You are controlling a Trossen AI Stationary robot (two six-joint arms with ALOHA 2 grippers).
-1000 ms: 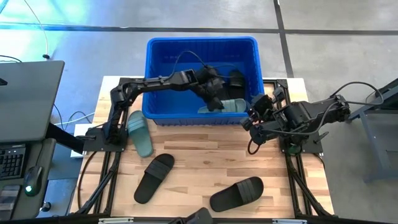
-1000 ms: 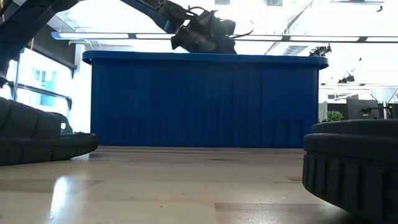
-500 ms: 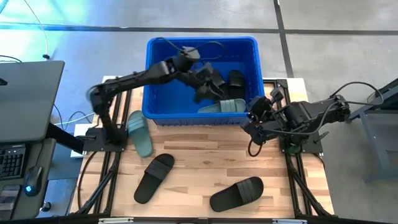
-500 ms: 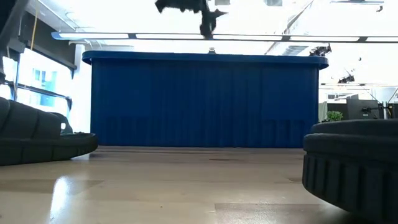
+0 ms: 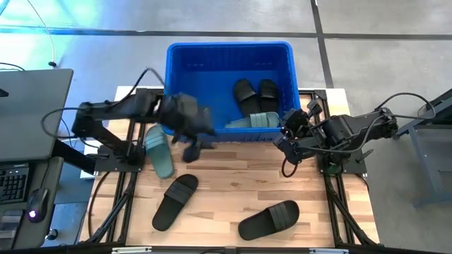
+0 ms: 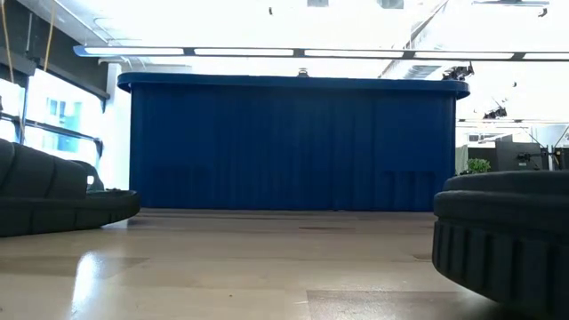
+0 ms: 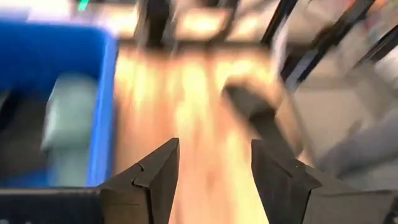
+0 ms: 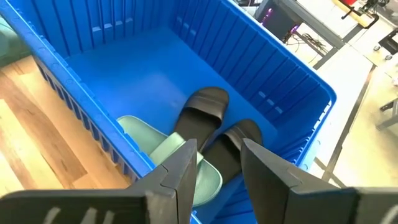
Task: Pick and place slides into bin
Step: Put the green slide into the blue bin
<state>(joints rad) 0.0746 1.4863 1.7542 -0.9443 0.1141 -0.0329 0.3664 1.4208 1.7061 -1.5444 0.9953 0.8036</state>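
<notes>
Pale butcher-block wood (image 5: 233, 180) is carrying everything you are working with, framed by grey floor beyond its edges. Starting at your left, the pale sage green ribbed-strap slide sandal (image 5: 159, 151) is lying on the table with its long axis running from the bin toward the front edge, tipped slightly rightward. Your left gripper (image 5: 192, 146) is hanging just to the right of it, close to the bin's front wall, with its fingers (image 7: 158, 174) standing apart and nothing between them, so this arm is by far the nearer one. Further forward, a matte black slide sandal (image 5: 174, 201) is lying diagonally, and a second black one (image 5: 268, 219) is sitting nearer the front right, both with open wood around them. The large bright blue rectangular plastic bin (image 5: 176, 77) is sitting at the back, already holding two black slides (image 5: 255, 94) and one green slide (image 5: 256, 121) in its right half, leaving its left half free. Your right gripper (image 5: 289, 137) is waiting beside the bin's right front corner, jaws parted and empty.
</notes>
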